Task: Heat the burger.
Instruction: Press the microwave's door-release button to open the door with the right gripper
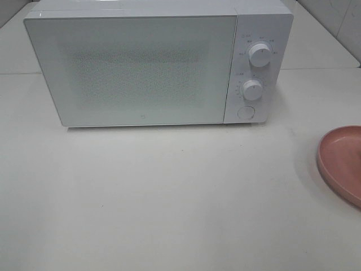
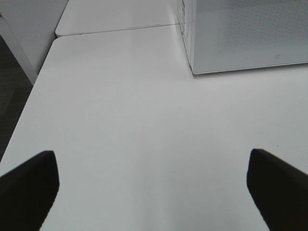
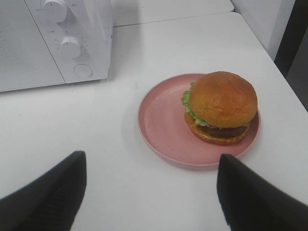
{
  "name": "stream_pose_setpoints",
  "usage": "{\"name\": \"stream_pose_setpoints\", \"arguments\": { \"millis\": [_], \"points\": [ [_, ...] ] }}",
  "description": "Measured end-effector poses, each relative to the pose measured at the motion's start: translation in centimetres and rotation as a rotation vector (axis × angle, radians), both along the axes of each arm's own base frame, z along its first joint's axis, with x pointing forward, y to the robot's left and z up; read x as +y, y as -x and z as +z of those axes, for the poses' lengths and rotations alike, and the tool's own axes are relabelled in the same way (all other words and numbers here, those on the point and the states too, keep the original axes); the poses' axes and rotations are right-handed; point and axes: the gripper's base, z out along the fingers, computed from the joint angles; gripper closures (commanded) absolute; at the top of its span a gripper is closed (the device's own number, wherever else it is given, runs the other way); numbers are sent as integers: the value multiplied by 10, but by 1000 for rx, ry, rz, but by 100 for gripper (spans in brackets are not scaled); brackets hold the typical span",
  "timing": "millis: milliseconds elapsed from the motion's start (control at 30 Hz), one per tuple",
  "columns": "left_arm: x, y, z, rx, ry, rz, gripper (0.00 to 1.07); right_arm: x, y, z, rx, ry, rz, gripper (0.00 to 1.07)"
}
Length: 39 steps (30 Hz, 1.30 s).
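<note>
Your right gripper (image 3: 151, 161): fingers spread, holding nothing. Your left gripper (image 2: 151, 156): same, over the bench (image 1: 169, 197). Burger (image 3: 221, 106) sits on pink plate (image 3: 163, 125), plate at right edge of the high frame; microwave (image 1: 135, 68) upper centre, door shut.

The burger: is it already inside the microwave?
No, the burger sits on the pink plate on the table, outside the microwave.

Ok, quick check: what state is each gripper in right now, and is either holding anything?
Left gripper: open, holding nothing.
Right gripper: open, holding nothing; the burger sits untouched on the pink plate ahead of it.
</note>
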Motion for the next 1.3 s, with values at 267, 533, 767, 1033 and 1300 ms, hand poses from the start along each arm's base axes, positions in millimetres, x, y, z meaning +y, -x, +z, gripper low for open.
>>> {"name": "stream_pose_setpoints", "arguments": {
  "millis": [267,533,767,1033,1300],
  "points": [
    [0,0,0,0,0,0,7,0,0,0,0,0,0,35],
    [0,0,0,0,0,0,7,0,0,0,0,0,0,35],
    [0,0,0,0,0,0,7,0,0,3,-26,-1,2,34],
    [0,0,0,0,0,0,7,2,-13,13,-42,2,12,34],
    [0,0,0,0,0,0,7,6,-44,19,-5,11,28,34]
  ]
}}
